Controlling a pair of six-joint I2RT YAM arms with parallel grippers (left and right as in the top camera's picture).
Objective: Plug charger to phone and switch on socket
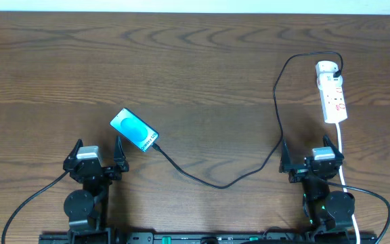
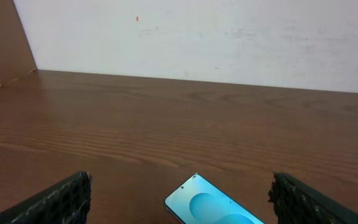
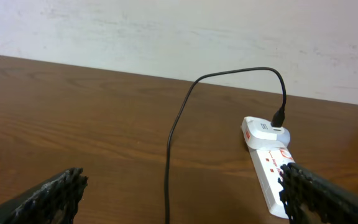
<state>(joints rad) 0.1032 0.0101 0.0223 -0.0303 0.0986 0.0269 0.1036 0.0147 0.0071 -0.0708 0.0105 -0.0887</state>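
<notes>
The phone (image 1: pixel 134 129) lies tilted on the table with its cyan screen up; it also shows in the left wrist view (image 2: pixel 213 206). The thin black charger cable (image 1: pixel 208 181) runs from the phone's lower right end across the table and up to the white socket strip (image 1: pixel 332 93). Its plug end sits at the phone's edge. In the right wrist view the cable (image 3: pixel 169 146) leads to an adapter on the socket (image 3: pixel 267 165). My left gripper (image 1: pixel 100 154) is open, just below and left of the phone. My right gripper (image 1: pixel 309 154) is open, below the socket.
The socket's white cord (image 1: pixel 342 146) runs down past my right arm. A white wall (image 2: pixel 197 37) bounds the table's far edge. Thick black robot cables (image 1: pixel 26 203) lie at the near edge.
</notes>
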